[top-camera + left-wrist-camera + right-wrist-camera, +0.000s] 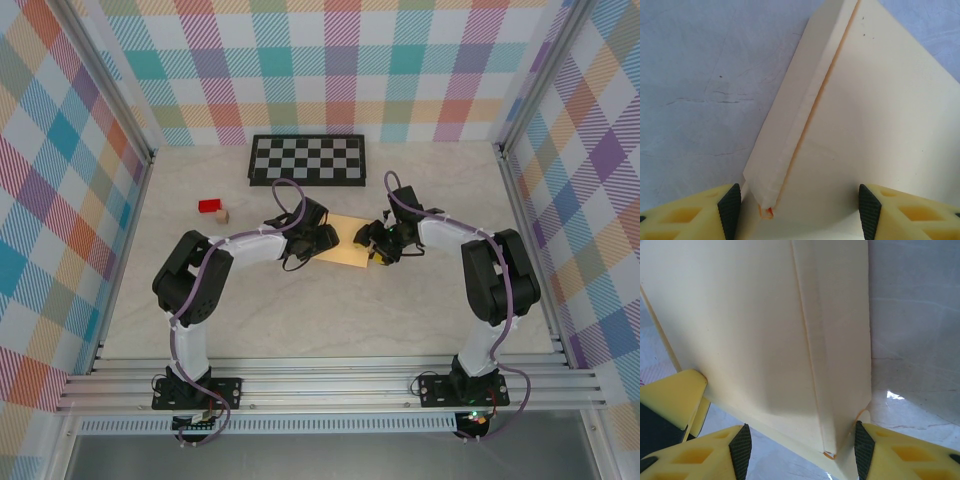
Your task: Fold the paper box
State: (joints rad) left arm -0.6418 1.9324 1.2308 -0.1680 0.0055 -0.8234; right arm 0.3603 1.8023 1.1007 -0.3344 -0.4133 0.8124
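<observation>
Tan cardboard: flat paper box [348, 243], flaps likely being creased.
Hands: left hand [797, 207], right hand [799, 447] straddling edges, half-open.
Next: calling for firm press.

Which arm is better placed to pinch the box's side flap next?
Right, narrowly: the right gripper straddles the corner of the box's right-edge flap. The left gripper straddles the left-edge flap with a small gap beside its pad.

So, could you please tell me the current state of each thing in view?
paper box: partly folded, a flap creased over at each tool
left tool: open, astride a folded flap
right tool: open, astride a folded flap
checkerboard: lying flat near the back wall
red block: at rest, ungripped
tan cube: beside the red block
</observation>
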